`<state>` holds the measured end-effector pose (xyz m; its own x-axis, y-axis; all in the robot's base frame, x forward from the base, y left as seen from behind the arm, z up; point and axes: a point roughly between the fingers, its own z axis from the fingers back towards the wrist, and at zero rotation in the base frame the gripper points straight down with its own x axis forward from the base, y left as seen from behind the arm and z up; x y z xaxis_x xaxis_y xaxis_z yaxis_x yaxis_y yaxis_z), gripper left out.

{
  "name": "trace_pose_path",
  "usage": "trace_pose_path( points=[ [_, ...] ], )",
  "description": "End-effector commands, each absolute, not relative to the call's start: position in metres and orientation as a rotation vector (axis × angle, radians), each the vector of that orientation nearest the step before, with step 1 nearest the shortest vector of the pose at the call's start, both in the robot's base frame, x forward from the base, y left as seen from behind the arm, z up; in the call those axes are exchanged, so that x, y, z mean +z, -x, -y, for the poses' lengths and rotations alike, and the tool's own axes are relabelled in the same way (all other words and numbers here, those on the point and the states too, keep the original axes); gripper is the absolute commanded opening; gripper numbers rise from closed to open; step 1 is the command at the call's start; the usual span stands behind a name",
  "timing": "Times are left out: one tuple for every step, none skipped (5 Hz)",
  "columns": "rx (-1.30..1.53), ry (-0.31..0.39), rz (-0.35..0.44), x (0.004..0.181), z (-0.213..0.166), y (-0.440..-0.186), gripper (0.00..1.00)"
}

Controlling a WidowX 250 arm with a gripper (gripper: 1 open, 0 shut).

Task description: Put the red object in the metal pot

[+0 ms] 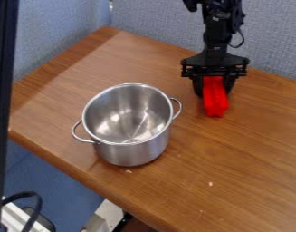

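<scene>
Across the wooden bench (83, 62), my pincer (212, 82) pinches the red block (215, 100) near its upper end; it looks stiff and light, perhaps slippery.

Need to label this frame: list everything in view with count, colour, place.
metal pot: 1, silver, on the table's left part, two loop handles, inside bare
red object: 1, red, at the hand, right of and beyond the pot
table: 1, brown wood, across most of the view
wall panels: grey-blue, behind the table
cable: 1, black, lower left corner
white item, unclear: 1, white, below the table's near-left edge
dark upright post: 1, black, left edge
arm with hand: 1, black, top right, shut on red object
</scene>
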<state>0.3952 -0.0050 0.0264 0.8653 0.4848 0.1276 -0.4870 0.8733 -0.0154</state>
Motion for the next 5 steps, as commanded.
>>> trace_pose_path(
  points=[
    [0.525,-0.034,0.158,0.04,0.006,-0.394,0.0],
    [0.522,-0.039,0.163,0.042,-0.001,-0.392,0.0],
    [0.519,-0.045,0.167,0.045,-0.008,-0.391,0.0],
    [0.515,-0.048,0.171,0.049,-0.015,-0.39,0.0],
    [0.518,-0.051,0.176,0.052,-0.015,-0.382,0.0]
  ],
)
